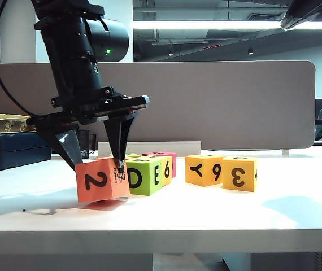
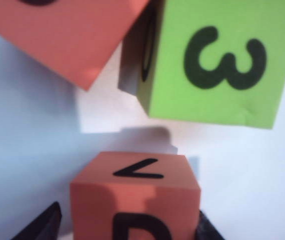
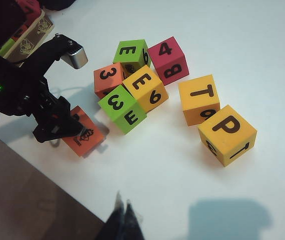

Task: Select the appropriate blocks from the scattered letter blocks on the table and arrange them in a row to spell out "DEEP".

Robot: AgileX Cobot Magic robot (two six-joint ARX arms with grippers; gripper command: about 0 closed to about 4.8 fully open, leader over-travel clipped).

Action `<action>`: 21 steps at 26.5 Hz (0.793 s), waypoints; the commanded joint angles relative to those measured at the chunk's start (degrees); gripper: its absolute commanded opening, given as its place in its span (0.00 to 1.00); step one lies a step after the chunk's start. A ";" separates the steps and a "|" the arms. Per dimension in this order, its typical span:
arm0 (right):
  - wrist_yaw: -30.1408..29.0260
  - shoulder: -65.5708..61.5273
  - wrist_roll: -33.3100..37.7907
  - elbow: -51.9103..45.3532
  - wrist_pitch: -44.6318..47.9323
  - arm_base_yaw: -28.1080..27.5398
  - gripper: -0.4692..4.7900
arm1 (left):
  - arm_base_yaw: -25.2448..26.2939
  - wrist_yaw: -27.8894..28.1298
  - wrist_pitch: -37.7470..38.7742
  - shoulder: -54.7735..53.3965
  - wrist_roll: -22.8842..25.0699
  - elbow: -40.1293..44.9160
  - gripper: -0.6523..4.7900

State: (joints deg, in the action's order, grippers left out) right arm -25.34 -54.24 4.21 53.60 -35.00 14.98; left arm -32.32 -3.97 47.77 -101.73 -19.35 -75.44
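Fingers of the left gripper (image 1: 93,161) straddle the tilted red-orange cube (image 1: 101,179) (jaws spread, whether they press it is unclear) beside the lime-green cube (image 1: 144,175) on the tabletop (image 1: 206,209). Right gripper (image 3: 123,212) hovers above, closed.

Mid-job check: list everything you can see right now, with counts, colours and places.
red-orange blocks: 2; one tilted at the cluster's near-left, one inside the cluster
lime-green blocks: 2; and, in the cluster
pink block: 1; cluster's edge
amber-yellow blocks: 3; E in the cluster, T and P beside it
table: 1, white
partition: 1, beige, behind
left gripper: black, astride the tilted block, grip unclear
right gripper: dark, shut, above bare table
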 commanded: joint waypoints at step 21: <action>-0.26 0.15 -0.17 0.17 0.07 0.02 0.08 | -0.66 0.09 -1.60 -2.54 0.70 0.04 0.81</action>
State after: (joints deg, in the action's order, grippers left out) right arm -25.32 -54.24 4.21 53.58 -35.51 14.98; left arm -32.91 -3.86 47.05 -104.62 -19.07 -75.26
